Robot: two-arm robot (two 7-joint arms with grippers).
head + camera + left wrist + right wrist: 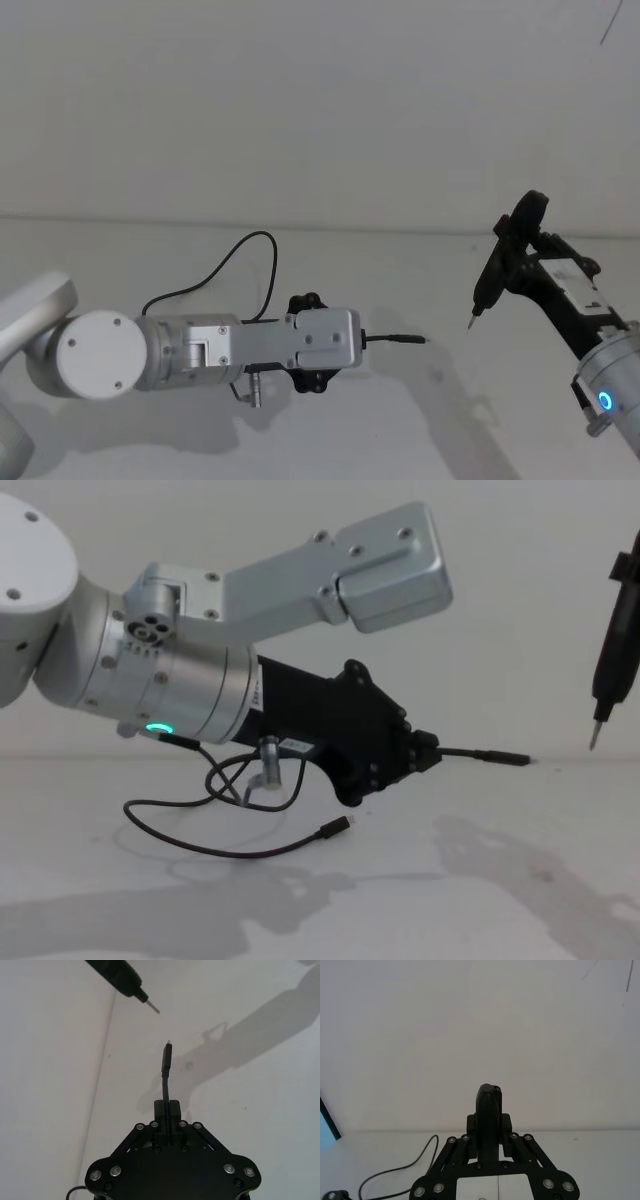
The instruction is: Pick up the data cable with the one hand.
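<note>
Head view: the data cable (256, 238) is clamped near one plug by the left gripper (362, 340), approx. over the desk's (440, 430) middle. Its slack is looped toward the far edge. A pen-like tool (489, 285) is clenched in the right gripper (515, 252), tip down, nr the right edge. A label (590, 295) is seen there, poss. a "1", otherwise illegible.

L wrist view: fingers (174, 1110) are closed on the cord, with the plug projecting fwd.

R wrist view: the tool's body is gripped.

Chest view: the held plug is raised off the desk; the other plug is laid on it. A green ring (155, 729) is lit.
</note>
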